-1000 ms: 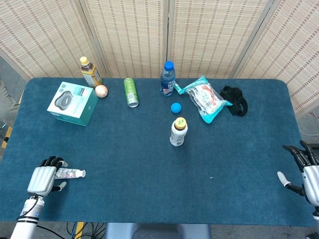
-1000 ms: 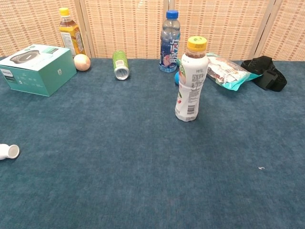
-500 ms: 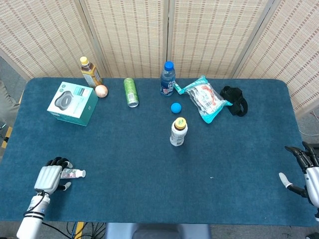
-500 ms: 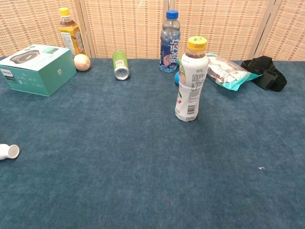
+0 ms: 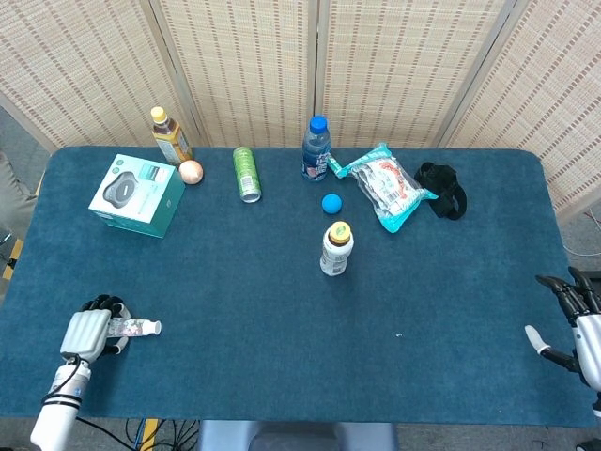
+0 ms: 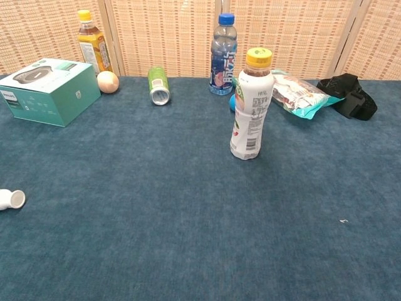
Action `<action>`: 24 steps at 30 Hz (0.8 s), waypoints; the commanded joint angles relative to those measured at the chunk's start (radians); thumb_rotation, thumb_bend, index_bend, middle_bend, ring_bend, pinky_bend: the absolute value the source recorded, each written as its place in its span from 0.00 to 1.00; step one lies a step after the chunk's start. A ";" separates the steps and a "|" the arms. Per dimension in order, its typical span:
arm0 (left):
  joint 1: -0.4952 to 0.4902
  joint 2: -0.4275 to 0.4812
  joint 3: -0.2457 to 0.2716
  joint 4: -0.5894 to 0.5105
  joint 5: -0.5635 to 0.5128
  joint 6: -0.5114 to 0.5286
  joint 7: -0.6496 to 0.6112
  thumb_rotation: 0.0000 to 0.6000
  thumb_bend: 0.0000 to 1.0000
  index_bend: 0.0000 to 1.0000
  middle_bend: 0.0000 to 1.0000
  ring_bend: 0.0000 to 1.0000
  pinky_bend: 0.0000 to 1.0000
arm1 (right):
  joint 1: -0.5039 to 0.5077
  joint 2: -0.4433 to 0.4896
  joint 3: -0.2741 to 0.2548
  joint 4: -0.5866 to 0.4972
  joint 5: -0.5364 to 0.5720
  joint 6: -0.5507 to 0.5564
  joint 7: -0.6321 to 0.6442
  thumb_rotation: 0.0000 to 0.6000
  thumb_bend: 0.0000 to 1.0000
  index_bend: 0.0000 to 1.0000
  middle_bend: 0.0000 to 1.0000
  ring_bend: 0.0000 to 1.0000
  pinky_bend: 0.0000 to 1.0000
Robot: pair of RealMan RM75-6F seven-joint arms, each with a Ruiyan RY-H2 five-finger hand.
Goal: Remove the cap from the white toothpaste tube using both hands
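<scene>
blue table (image 5: 235,282) fills both views. landmark = yellow-cap bottle (image 5: 335,249), upright near table centre.

teal box (image 5: 137,194) far to its left, near the back-left corner. snack bag (image 5: 385,188) behind & right of the bottle; black strap bundle (image 5: 441,190) just past the bag, further right. blue-cap water bottle (image 5: 315,148) stands behind the landmark near the back edge. green can (image 5: 246,173) on its side, behind-left of the landmark. tea bottle (image 5: 169,136) upright behind the box; small peach ball (image 5: 191,171) betw box & can. blue ball (image 5: 331,202) just behind the landmark.

left hand (image 5: 86,334) far front-left of the landmark, near the table's front-left corner, fingers curled round the white toothpaste tube (image 5: 131,327). tube lies flat on the table, cap (image 5: 154,327) end sticking out toward the landmark, cap on. chest view shows only the cap tip at the left edge (image 6: 11,199); hand not seen there.

right hand (image 5: 575,324) far front-right of the landmark, at the table's right edge, fingers spread apart, holding nothing, well apart from the tube. partly cut by the frame edge.
</scene>
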 commanded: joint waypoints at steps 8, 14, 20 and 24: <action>-0.008 0.001 0.004 0.004 -0.001 -0.025 -0.037 1.00 0.24 0.40 0.24 0.13 0.17 | -0.007 0.001 -0.001 -0.004 0.001 0.007 -0.003 1.00 0.21 0.21 0.26 0.12 0.23; -0.014 -0.011 0.002 0.020 0.004 -0.028 -0.050 1.00 0.24 0.40 0.30 0.14 0.17 | -0.012 0.002 -0.001 -0.006 0.002 0.013 -0.006 1.00 0.21 0.21 0.26 0.12 0.23; -0.012 -0.021 0.004 0.036 0.017 -0.019 -0.082 1.00 0.24 0.43 0.41 0.25 0.18 | -0.014 0.004 -0.002 -0.011 0.001 0.014 -0.010 1.00 0.21 0.21 0.26 0.12 0.23; -0.013 -0.032 0.003 0.056 0.032 -0.011 -0.108 1.00 0.26 0.45 0.45 0.30 0.19 | -0.015 0.006 -0.001 -0.015 0.002 0.014 -0.013 1.00 0.21 0.21 0.26 0.12 0.23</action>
